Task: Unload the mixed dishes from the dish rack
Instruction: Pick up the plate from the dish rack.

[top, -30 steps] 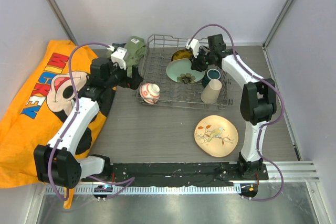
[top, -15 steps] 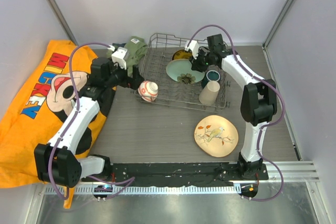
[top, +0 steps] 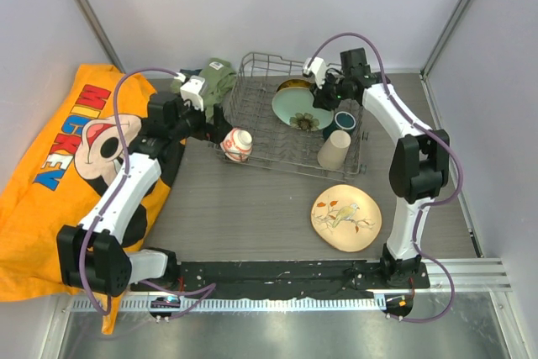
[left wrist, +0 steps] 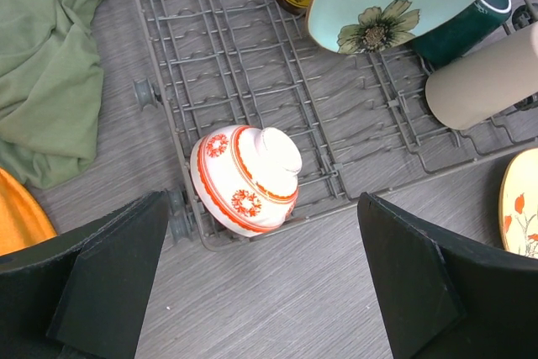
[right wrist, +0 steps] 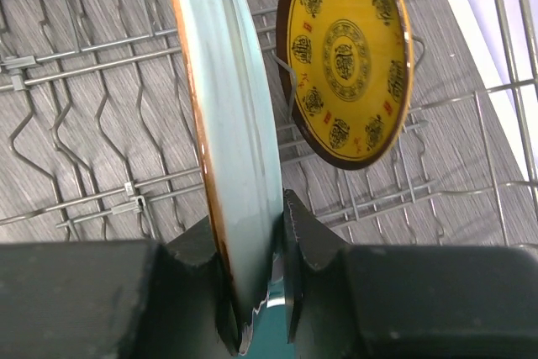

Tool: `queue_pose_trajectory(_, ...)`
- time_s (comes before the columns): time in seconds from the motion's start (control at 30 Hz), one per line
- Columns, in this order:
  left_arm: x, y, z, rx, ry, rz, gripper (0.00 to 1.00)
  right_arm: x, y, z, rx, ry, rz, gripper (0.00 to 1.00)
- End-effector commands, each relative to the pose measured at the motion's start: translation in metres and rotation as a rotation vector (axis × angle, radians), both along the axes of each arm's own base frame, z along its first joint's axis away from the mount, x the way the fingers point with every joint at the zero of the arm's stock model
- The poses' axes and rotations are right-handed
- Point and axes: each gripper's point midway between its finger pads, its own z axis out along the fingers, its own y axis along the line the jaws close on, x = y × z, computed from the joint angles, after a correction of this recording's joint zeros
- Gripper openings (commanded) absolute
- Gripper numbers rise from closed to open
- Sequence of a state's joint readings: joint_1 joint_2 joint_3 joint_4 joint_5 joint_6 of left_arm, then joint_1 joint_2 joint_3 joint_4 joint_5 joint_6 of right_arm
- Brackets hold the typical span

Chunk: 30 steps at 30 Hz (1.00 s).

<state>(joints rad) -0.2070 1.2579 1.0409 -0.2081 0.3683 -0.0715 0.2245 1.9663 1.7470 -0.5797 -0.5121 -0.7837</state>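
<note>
Six dishes show: five in the grey wire dish rack (top: 261, 136), and the cream bird-painted plate (top: 345, 216) flat on the counter (top: 252, 208), well apart from both arms. The pale green plate (right wrist: 239, 124) stands on edge, with a thin orange-brown rim and a painted flower low on its face. The right end effector (right wrist: 250, 241) is clamped on that rim, one finger pressed to each side. Just beyond this end effector the small yellow patterned plate (right wrist: 343, 56) leans upright among the tines, close to the green plate but apart from it. Beside the end effector sits the dark teal mug (top: 345, 119), with the beige handleless cup (top: 335, 149) standing nearer the rack's front wall. The left end effector (left wrist: 256, 283) is spread wide and holds nothing. The small red-orange bowl (left wrist: 245, 178) sits upside down below it at the rack's near-left corner, untouched. Bare counter runs from the rack's near side toward the arm bases. A green cloth (top: 214, 77) and an orange printed cloth (top: 59, 166) lie outside the left end effector.
</note>
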Motion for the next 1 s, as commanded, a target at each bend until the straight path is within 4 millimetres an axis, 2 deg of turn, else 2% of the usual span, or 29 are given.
queue_pose_trajectory(0.0, 0.007, -0.002, 0.007, -0.024, -0.039, -0.009, 1.0, 0.008, 0.003, 0.102, 0.1, -0.22, 0.009, 0.13)
queue_pose_trajectory(0.3, 0.009, -0.004, 0.001, -0.027, -0.021, -0.011, 1.0, -0.001, 0.018, 0.122, 0.203, -0.193, 0.044, 0.13)
queue_pose_trajectory(0.6, 0.01, -0.007, 0.007, -0.037, -0.035, -0.03, 1.0, -0.014, 0.03, 0.144, 0.293, -0.163, 0.069, 0.13)
queue_pose_trajectory(0.8, 0.001, -0.029, 0.034, -0.067, -0.103, -0.195, 1.0, -0.031, 0.036, 0.163, 0.343, -0.153, 0.092, 0.13)
queue_pose_trajectory(0.97, 0.006, -0.037, 0.061, -0.039, -0.199, -0.284, 1.0, -0.058, 0.043, 0.176, 0.368, -0.15, 0.128, 0.13)
